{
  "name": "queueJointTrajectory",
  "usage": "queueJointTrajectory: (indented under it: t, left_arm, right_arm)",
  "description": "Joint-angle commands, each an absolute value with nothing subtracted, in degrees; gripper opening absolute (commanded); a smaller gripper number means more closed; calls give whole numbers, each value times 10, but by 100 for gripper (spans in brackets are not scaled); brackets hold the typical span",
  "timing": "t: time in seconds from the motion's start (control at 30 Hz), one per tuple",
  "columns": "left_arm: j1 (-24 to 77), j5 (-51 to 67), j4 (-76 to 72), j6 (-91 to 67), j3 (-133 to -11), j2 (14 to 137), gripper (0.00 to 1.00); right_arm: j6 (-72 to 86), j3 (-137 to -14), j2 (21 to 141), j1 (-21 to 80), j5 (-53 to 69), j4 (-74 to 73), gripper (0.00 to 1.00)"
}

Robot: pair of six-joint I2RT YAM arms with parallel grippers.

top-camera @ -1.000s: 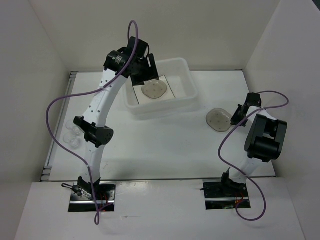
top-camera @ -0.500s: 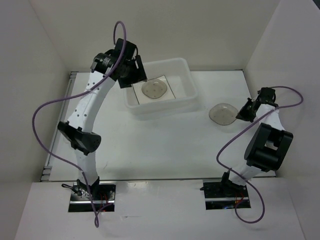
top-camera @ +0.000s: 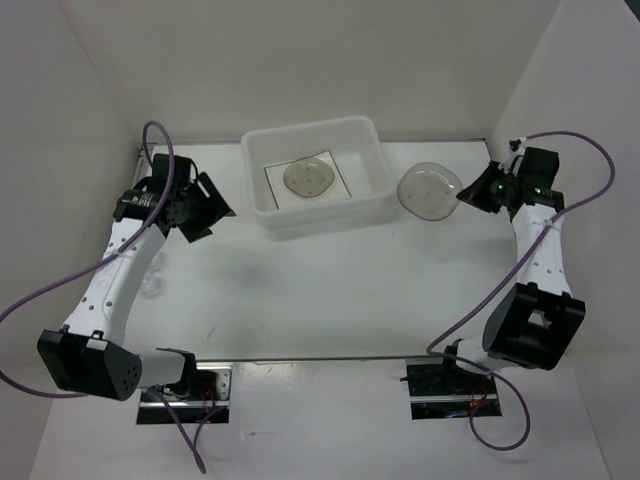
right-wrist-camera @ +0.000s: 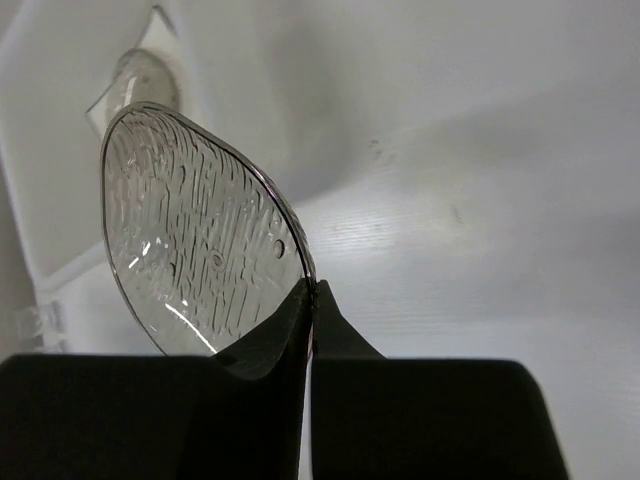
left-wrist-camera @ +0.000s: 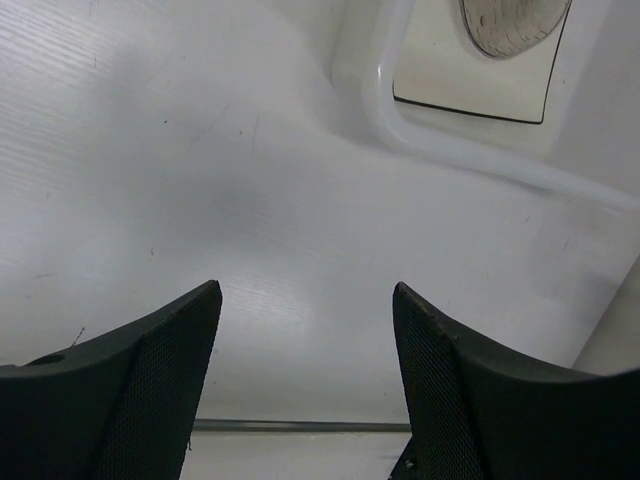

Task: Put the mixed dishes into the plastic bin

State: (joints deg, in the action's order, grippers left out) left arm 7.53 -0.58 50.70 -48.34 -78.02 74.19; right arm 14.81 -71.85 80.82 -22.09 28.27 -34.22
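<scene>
The plastic bin (top-camera: 258, 212) stands at the back middle of the table. In it lies the square white plate (top-camera: 335, 182) with a round speckled dish (top-camera: 308, 178) on top. My right gripper (top-camera: 465, 193) is shut on the rim of a second speckled dish (top-camera: 430, 190) and holds it tilted in the air, just right of the bin. The right wrist view shows this dish (right-wrist-camera: 195, 250) pinched between the fingers (right-wrist-camera: 312, 292). My left gripper (top-camera: 207, 205) is open and empty, left of the bin. In the left wrist view (left-wrist-camera: 305, 290) the bin's rim (left-wrist-camera: 385, 110) and the plate (left-wrist-camera: 470, 85) lie ahead.
A small clear cup (top-camera: 152, 287) shows faintly at the table's left edge, under the left arm. White walls close in the table on the left, back and right. The arm bases sit at the near edge.
My left arm has swung away from over the bin to the left side of the table. My right gripper has lifted the speckled dish and carried it back toward the bin's right side.
</scene>
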Motion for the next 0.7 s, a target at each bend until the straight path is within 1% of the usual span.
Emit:
queueJointTrajectory:
  t: [0.0, 0.13, 0.17, 0.37, 0.57, 0.67]
  left_arm:
    - [64, 27, 461, -489, -752, 711, 76]
    - [64, 40, 429, -494, -714, 711, 76]
    - [64, 40, 423, -494, -694, 711, 76]
    - [59, 33, 394, -479, -657, 768, 76]
    - [54, 19, 345, -473, -657, 837, 76]
    - [54, 19, 340, -473, -687, 887, 76]
  right_arm:
    - [179, -771, 799, -169, 321, -296, 0]
    - [232, -814, 850, -124, 334, -276, 0]
    - [232, -814, 855, -110, 334, -262, 0]
    - [227, -907, 923, -75, 329, -272, 0]
    - [209, -983, 999, -24, 311, -278, 0]
    - [221, -1032, 1045, 0, 301, -278, 0]
